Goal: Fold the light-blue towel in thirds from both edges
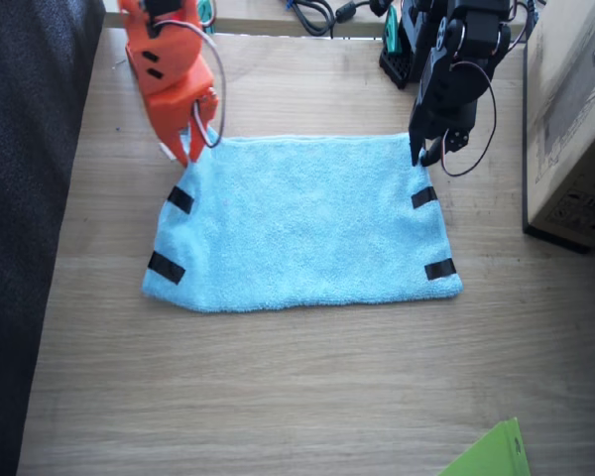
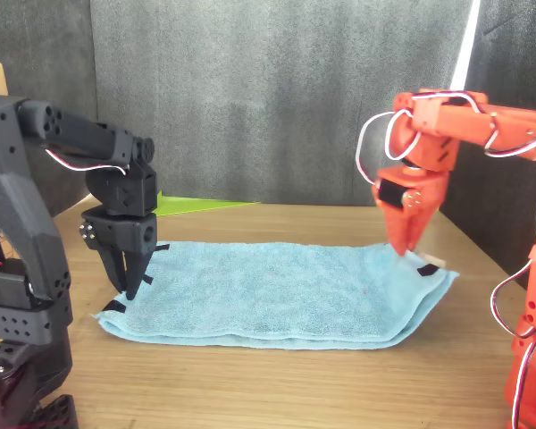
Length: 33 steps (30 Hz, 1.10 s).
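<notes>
Towel (image 1: 302, 223) spread flat on the wooden table (image 1: 278, 397), an arm poised at each far corner.

From where I stand by the fixed view, the orange right gripper (image 1: 190, 149) comes first, tips down at the cloth's far corner beside its taped edge (image 1: 174, 233); whether it is pinching the cloth I cannot tell. The light-blue cloth fills the middle, two black strips visible on each short side. Next the black left gripper (image 1: 423, 154) sits at the opposite far corner by the other edge (image 1: 433, 233), jaws slightly parted. A cardboard box (image 1: 570, 119) stands just beyond.
</notes>
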{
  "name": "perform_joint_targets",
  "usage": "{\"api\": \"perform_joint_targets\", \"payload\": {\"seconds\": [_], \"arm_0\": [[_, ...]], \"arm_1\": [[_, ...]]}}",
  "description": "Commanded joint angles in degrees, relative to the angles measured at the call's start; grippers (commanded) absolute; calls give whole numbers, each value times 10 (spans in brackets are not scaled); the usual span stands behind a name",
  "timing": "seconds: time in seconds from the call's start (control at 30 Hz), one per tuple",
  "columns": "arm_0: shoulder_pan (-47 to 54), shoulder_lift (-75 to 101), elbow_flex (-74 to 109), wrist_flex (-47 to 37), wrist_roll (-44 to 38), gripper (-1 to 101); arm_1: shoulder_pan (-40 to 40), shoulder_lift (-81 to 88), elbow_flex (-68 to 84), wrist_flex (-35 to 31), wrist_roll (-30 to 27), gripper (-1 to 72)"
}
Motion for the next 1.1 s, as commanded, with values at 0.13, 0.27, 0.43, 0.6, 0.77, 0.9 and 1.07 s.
{"api": "perform_joint_targets", "payload": {"seconds": [0.13,0.27,0.43,0.6,0.77,0.9,1.07], "arm_0": [[-1,15,-17,5,4,-2],[-4,15,-16,5,4,-2],[-6,21,-22,11,6,-2],[-16,27,-48,32,9,-2],[-31,23,-71,47,7,-2],[-40,18,-80,50,4,-2],[-47,10,-84,50,-1,-2]], "arm_1": [[53,-54,-143,74,13,1],[76,-86,-178,75,12,0],[105,-134,-205,75,14,0],[131,-173,-246,75,14,0],[151,-203,-274,75,13,0],[163,-221,-301,76,11,0],[185,-244,-344,76,11,1]]}}
